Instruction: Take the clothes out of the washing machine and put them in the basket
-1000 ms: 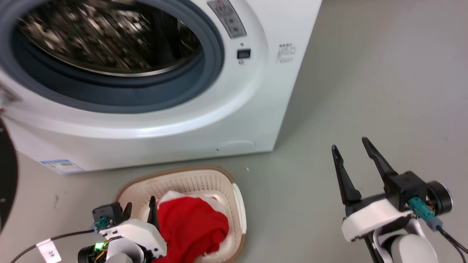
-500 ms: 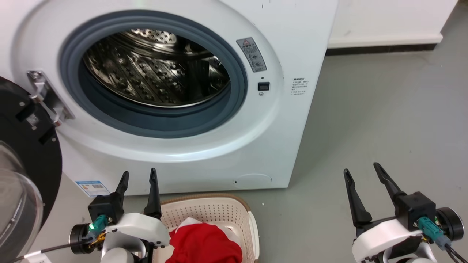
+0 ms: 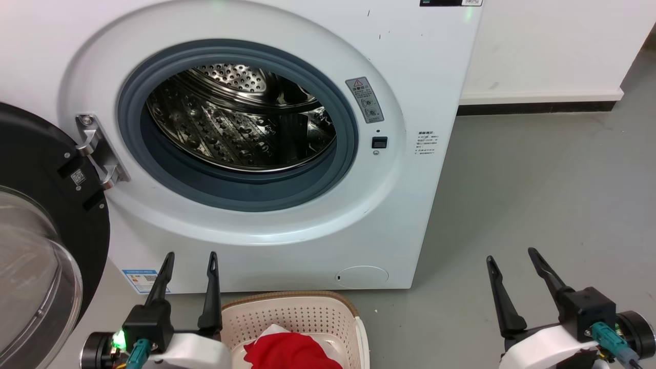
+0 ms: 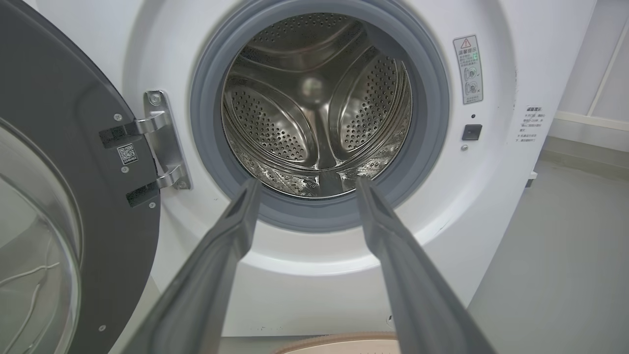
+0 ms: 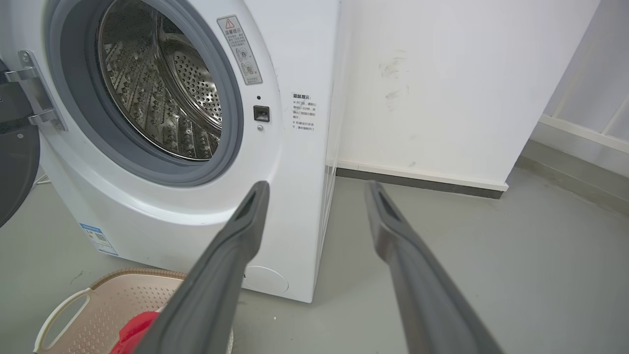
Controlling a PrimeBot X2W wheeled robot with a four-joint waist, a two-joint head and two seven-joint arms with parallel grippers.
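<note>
1. The clothes (image 3: 289, 353), a bright red garment with a bit of white at its top edge, lie bunched inside the basket (image 3: 287, 296). I see just the upper part of the heap, because the head view's bottom edge cuts off the rest.
2. As a crumpled mound, the garment has no clear long axis and points no particular way. The visible part spreads side to side across the basket. It sits below the brown rim, so I judge it is lying loose, with nothing holding it.
3. The basket stands on the floor (image 3: 538, 195), just in front of the washing machine (image 3: 435, 77) and below its porthole. I read that spot as chosen to keep the carry from drum to basket short.
4. The perforated steel drum (image 3: 241, 128) shows bare metal wherever I can look in, and the left wrist view looks straight into it and shows no fabric. I judge the unloading is finished or very nearly so.
5. The black-rimmed glass door (image 3: 46, 220) hangs swung wide on its hinge (image 3: 97, 154) at the left of the porthole, which keeps the opening free.
6. The left gripper (image 3: 190, 254) is just beside the basket's left rim. Its 2 fingers are spread, grip nothing and point up at the washer front.
7. The right gripper (image 3: 512, 254) is well apart from the basket, over the bare floor to the right of the washer. Its jaws are also parted and empty.
</note>
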